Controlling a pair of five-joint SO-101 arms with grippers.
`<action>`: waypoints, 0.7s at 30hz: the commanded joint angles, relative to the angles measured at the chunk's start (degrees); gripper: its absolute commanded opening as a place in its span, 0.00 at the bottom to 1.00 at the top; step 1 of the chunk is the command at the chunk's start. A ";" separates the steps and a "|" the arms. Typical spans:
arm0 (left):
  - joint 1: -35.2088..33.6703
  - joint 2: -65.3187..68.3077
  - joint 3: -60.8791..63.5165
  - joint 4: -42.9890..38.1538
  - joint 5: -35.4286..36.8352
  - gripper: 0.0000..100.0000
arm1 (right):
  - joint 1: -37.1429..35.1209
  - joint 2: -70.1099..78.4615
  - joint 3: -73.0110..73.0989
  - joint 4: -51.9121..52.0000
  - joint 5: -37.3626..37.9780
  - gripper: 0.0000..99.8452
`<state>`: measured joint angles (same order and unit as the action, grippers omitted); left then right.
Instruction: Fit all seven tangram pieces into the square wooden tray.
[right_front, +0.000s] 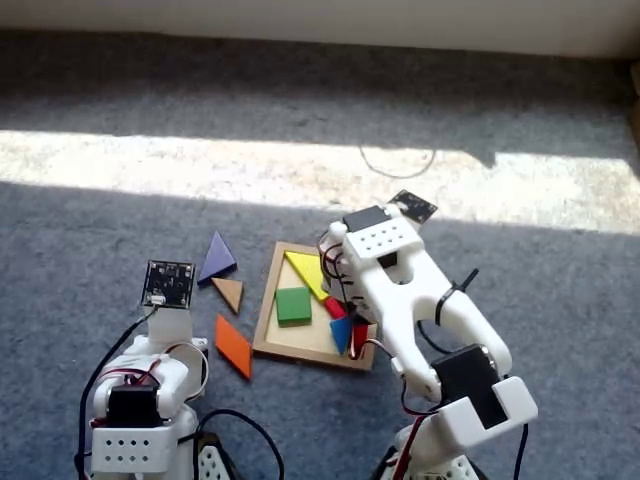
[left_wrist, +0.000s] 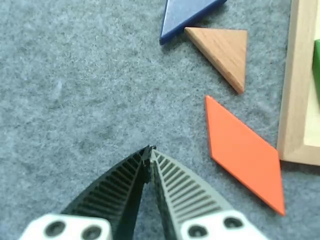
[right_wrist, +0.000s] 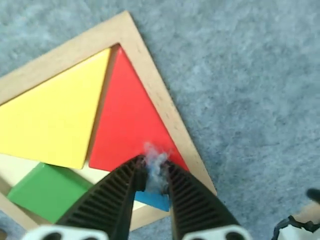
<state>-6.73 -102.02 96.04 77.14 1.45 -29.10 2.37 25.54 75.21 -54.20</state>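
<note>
Nearest the arm bases, the left hand (left_wrist: 150, 152) hovers over the grey surface (left_wrist: 75, 90), closed on nothing. Just past it lies the orange parallelogram (left_wrist: 245, 152), one corner just beside the tray (right_front: 268, 300) rim. The right hand (right_wrist: 152, 167) hangs over the tray, above the red triangle (right_wrist: 127, 125) and a small blue triangle (right_wrist: 152, 201); I cannot tell whether it grips anything. The yellow triangle (right_wrist: 55, 115) and green square (right_wrist: 47, 192) lie inside too. Farther out, the tan triangle (left_wrist: 225, 50) and dark blue triangle (left_wrist: 187, 12) wait on the surface. The step in hand looks like settling the blue triangle. Next, the three loose pieces need lifting and turning to suit the gap that remains
</note>
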 joint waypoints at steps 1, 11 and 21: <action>-0.75 -2.24 1.10 0.18 -0.44 0.01 | 0.66 -1.01 -0.31 1.27 1.23 0.01; -0.75 -2.24 1.10 0.18 -0.44 0.01 | 0.66 -1.01 -0.57 1.19 1.23 0.01; -0.75 -2.24 1.10 0.18 -0.44 0.01 | 0.75 -0.92 -5.49 1.19 0.97 0.19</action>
<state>-6.73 -102.02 96.04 77.14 1.45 -29.10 2.46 23.52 75.65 -53.67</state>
